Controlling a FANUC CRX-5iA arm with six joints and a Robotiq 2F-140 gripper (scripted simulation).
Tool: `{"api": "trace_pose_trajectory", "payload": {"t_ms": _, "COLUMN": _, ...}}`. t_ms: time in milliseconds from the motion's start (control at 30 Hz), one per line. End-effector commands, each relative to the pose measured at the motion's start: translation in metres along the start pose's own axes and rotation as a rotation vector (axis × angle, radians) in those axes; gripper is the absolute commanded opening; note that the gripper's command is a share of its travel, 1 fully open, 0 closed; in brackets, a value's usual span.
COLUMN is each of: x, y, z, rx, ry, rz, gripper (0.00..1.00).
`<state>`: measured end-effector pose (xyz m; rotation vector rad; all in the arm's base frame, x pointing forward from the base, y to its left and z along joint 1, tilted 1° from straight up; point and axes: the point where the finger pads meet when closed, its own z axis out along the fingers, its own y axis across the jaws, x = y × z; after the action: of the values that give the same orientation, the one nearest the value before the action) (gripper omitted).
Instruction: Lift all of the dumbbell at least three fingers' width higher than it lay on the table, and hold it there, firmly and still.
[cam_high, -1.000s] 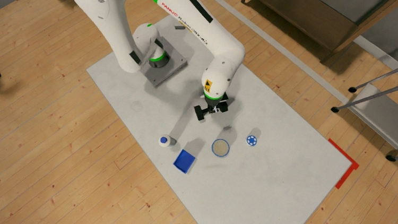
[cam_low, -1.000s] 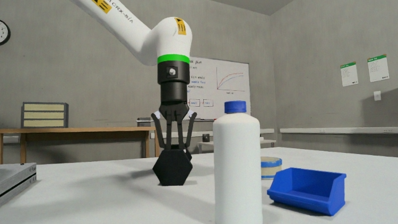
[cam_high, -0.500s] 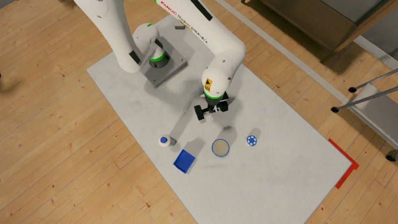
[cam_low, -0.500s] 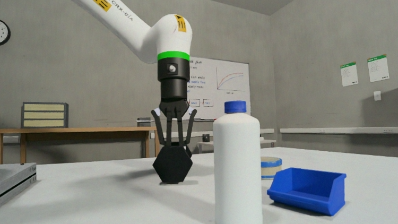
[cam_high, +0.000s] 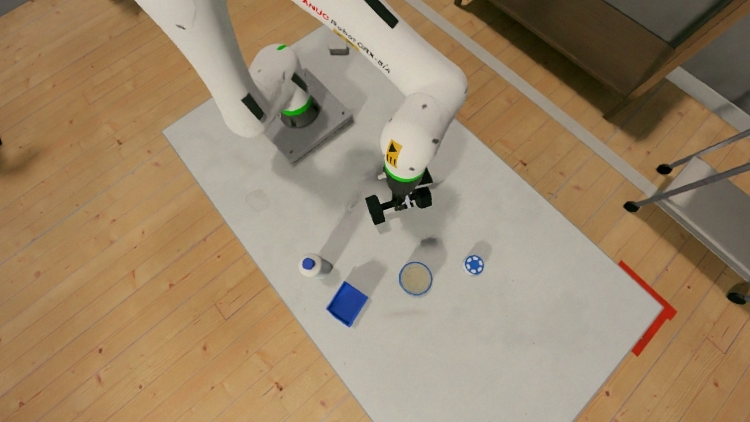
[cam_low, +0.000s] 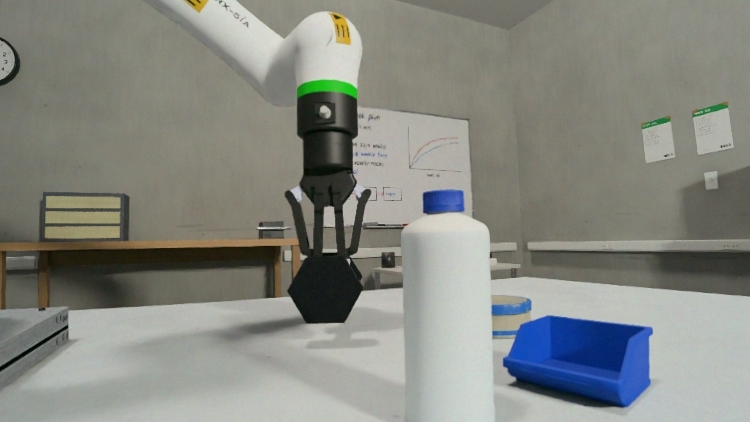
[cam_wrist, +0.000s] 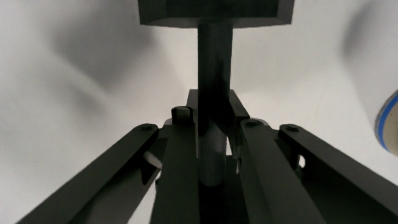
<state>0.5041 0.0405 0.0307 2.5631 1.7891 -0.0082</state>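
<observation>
Top view had it: our gripper (cam_high: 402, 203) (cam_low: 327, 256) (cam_wrist: 210, 103) was clamped around the handle of the dumbbell (cam_high: 375, 209) (cam_low: 325, 291) (cam_wrist: 215, 60), directly beneath the wrist, its long axis running from nearly nine o'clock to nearly three! Outside, we saw a shadow apart below the near head; we were airborne, but probably needed more straight-up height, kept level.

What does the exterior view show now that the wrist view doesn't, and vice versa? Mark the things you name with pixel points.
Only exterior: a white plastic bottle with blue cap (cam_high: 310, 265) (cam_low: 447, 314) and an open blue plastic bin (cam_high: 347, 303) (cam_low: 582, 362).
Only wrist: the black dumbbell's bare handle (cam_wrist: 215, 65) between the fingers.
Both: the gripper (cam_high: 402, 203) (cam_low: 328, 257) (cam_wrist: 210, 103), a dumbbell head (cam_high: 375, 209) (cam_low: 325, 291) (cam_wrist: 215, 12), and part of the round blue-rimmed beige tin (cam_high: 415, 278) (cam_low: 511, 314) (cam_wrist: 392, 127).
</observation>
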Motion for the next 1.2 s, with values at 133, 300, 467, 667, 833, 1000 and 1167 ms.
{"api": "trace_pose_trajectory", "payload": {"t_ms": 133, "x": 0.000, "y": 0.001, "z": -0.019, "rx": -0.002, "ry": 0.001, "rz": 0.000, "gripper": 0.10}}
{"api": "trace_pose_trajectory", "payload": {"t_ms": 300, "x": 0.000, "y": 0.001, "z": -0.033, "rx": -0.002, "ry": 0.001, "rz": 0.000, "gripper": 0.10}}
{"api": "trace_pose_trajectory", "payload": {"t_ms": 467, "x": 0.000, "y": 0.001, "z": -0.040, "rx": -0.002, "ry": 0.001, "rz": 0.000, "gripper": 0.10}}
{"api": "trace_pose_trajectory", "payload": {"t_ms": 667, "x": 0.000, "y": 0.001, "z": -0.054, "rx": -0.002, "ry": 0.000, "rz": 0.000, "gripper": 0.10}}
{"api": "trace_pose_trajectory", "payload": {"t_ms": 833, "x": 0.000, "y": 0.001, "z": -0.063, "rx": -0.002, "ry": 0.000, "rz": 0.000, "gripper": 0.10}}
{"api": "trace_pose_trajectory", "payload": {"t_ms": 1000, "x": 0.000, "y": 0.001, "z": -0.067, "rx": -0.002, "ry": 0.000, "rz": 0.000, "gripper": 0.10}}
{"api": "trace_pose_trajectory", "payload": {"t_ms": 1167, "x": 0.000, "y": 0.001, "z": -0.072, "rx": -0.002, "ry": 0.000, "rz": 0.000, "gripper": 0.10}}
